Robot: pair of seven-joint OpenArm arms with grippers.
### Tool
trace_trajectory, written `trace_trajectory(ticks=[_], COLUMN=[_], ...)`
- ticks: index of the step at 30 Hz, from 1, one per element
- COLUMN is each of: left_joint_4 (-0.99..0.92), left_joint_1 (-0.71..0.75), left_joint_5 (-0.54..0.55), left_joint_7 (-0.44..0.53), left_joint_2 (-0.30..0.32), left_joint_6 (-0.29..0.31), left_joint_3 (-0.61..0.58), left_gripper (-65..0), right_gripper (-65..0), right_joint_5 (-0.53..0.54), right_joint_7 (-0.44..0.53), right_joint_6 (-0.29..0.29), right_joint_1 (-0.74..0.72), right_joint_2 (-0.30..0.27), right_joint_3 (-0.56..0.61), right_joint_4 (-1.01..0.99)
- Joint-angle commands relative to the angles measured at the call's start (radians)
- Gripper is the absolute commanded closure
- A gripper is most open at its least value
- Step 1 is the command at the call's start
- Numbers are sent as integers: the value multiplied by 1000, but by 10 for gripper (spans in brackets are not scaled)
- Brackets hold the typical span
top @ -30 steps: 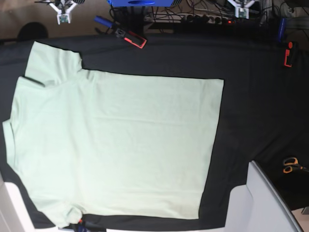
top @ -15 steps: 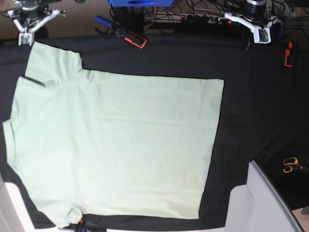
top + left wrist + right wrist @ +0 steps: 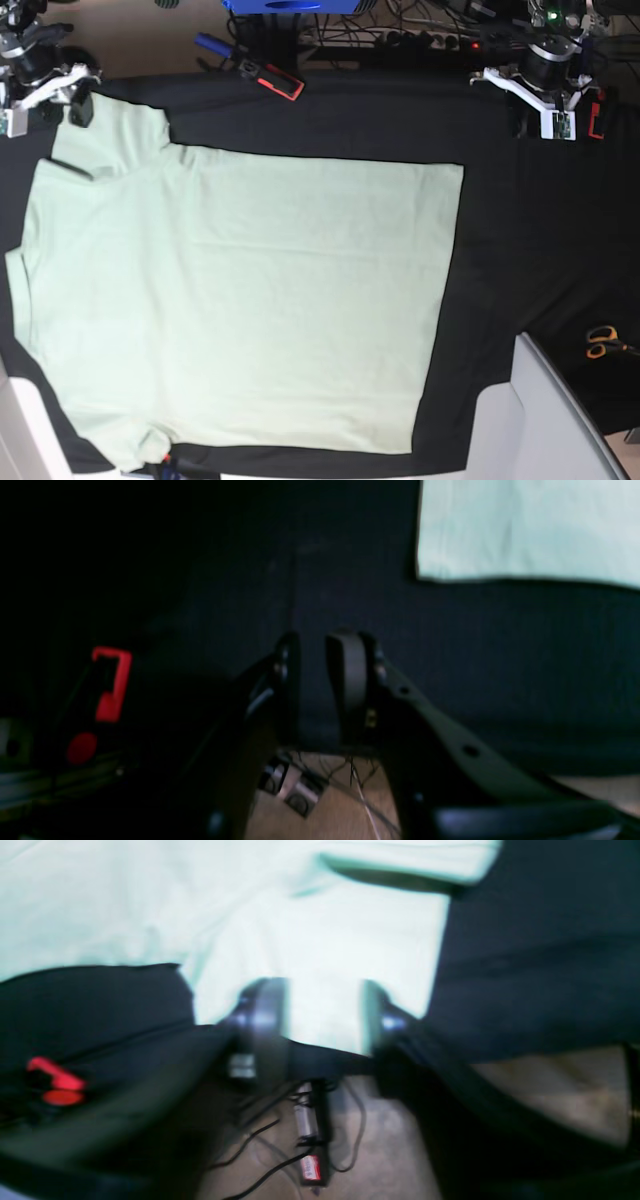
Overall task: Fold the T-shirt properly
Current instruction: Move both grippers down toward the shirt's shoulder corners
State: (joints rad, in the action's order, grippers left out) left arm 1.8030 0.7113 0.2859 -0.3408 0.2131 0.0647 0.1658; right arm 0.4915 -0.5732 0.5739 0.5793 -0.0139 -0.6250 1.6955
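The T-shirt [image 3: 240, 300] lies flat and unfolded on the black-covered counter [image 3: 520, 260]. Your right gripper [image 3: 322, 1015] hangs over the near sleeve, jaws apart, holding nothing. Your left gripper [image 3: 312, 680] hangs over bare cloth short of the hem corner, jaws narrowly apart. Pinch both corners squarely; lift evenly to avoid creasing.

A: What colour is the T-shirt [image 3: 240, 300]?
B: Pale mint green, plain, with no print.
A: And the cloth on the bench [image 3: 530, 250]?
B: Black throughout.
A: Other colours?
B: A red-and-black clamp [image 3: 275, 78] at the far edge, orange-handled scissors [image 3: 600, 342], and a blue object [image 3: 285, 5] at the top. The end effector [image 3: 545, 105] arms are white.
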Motion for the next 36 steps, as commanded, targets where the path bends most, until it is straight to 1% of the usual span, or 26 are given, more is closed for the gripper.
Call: trace_trajectory(ticks=[1,2,3,6,8,10,12,16,17,20,22,27,29,30,34,36], left_joint_4=[14,14,14,13,13,13,13,13,13,11,11,10,10,10,10,10], left_joint_1=[5,-2,-5,-8,-9,-18,-18,-18,-18,-18,-18,-18,-18,-18,-18,-18], left_joint_5=[3,3,-1,-3,-3,-3,3,3,5,5,5,5,5,5,5,5], left_joint_7=[19,19,19,19,19,19,19,18,18,16,16,15,15,15,13,13], left_joint_2=[7,7,7,7,7,7,1,-1,-1,-1,-1,-2,-2,-2,-2,-2], left_joint_6=[-4,-4,-4,-4,-4,-4,-4,-4,-4,-4,-4,-4,-4,-4,-4,-4], left_joint_3=[5,5,5,7,7,18,45,85,94,113,119,119,116,116,111,111], left_gripper=[-139,-139,-136,-94,-67,-67,-67,-67,-67,-67,-67,-69,-71,-71,-71,-71], right_gripper=[-395,-440,-466,-466,-466,-466,-466,-466,-466,-466,-466,-466,-456,-440,-364,-353], right_joint_5=[36,60,80,98,97,97,97,97,97,97,97,97,97,97,98,98], right_joint_7=[-1,-20,-34,-67,-86,-97,-90,-90,-89,-89,-89,-94,-95,-95,-95,-94], right_joint_6=[16,33,51,107,124,124,124,124,124,124,124,124,124,124,124,124], right_joint_1=[-9,-23,-38,-86,-117,-134,-138,-163,-164,-186,-192,-193,-192,-190,-172,-169], right_joint_2=[-14,-14,-14,-14,-21,-36,-51,-56,-70,-87,-93,-87,-85,-85,-85,-84], right_joint_3=[-28,-49,-75,-141,-177,-201,-195,-200,-198,-197,-197,-195,-195,-190,-112,-86], right_joint_4=[-4,-22,-45,-124,-180,-231,-275,-341,-357,-409,-437,-449,-450,-450,-443,-443])
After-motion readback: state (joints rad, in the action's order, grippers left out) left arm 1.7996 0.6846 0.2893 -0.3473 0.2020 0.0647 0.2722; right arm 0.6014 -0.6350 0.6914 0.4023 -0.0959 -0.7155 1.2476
